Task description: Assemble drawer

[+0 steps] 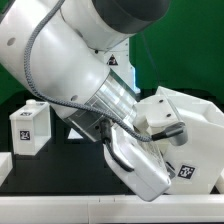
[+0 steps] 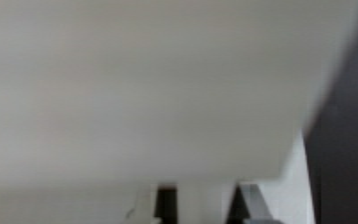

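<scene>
In the exterior view the drawer, a deep white box with a square tag, hangs tilted at the lower right, just under the arm's wrist. The arm hides the jaws there. In the wrist view my gripper stands with its jaws close together on a thin white wall. The drawer's blurred white surface fills nearly the whole picture.
A small white block with a tag stands on the black table at the exterior view's left. The arm's large white links cover the middle and upper left. A green wall is behind.
</scene>
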`<state>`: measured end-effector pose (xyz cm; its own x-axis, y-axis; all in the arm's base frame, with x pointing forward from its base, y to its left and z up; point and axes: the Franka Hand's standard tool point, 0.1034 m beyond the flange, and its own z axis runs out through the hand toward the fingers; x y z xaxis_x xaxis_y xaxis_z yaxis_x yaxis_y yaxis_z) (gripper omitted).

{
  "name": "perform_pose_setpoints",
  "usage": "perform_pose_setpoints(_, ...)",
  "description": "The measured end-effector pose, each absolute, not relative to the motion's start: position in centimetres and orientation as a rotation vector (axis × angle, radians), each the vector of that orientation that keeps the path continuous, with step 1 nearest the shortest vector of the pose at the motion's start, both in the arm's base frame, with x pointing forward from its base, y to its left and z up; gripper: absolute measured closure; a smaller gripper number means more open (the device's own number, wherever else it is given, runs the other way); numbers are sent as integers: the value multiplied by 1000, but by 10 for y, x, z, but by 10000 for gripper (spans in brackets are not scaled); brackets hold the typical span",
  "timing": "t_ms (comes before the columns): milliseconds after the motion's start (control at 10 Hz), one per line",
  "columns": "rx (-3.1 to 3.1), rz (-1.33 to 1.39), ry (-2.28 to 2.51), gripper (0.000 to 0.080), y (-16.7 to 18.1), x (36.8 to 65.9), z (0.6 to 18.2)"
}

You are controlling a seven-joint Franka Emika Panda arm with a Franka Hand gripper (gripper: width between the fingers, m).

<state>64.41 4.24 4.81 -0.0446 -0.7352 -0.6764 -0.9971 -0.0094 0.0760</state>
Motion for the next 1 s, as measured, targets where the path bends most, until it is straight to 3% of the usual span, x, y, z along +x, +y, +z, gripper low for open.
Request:
perform_pose_setpoints(200,-1791,779,1830,541,42,644,48)
perform_pose_setpoints(300,-1791,779,1830,541,41,644,48)
perform_pose_setpoints(400,-1791,779,1830,357,41,644,48)
perform_pose_setpoints(500,-1791,779,1830,230,41,644,48)
perform_pose_setpoints(600,-1791,779,1830,230,41,644,48)
perform_pose_setpoints(700,-1791,779,1830,164,41,644,48)
perform_pose_setpoints(1000,-1774,753,1831,150,21,654,59)
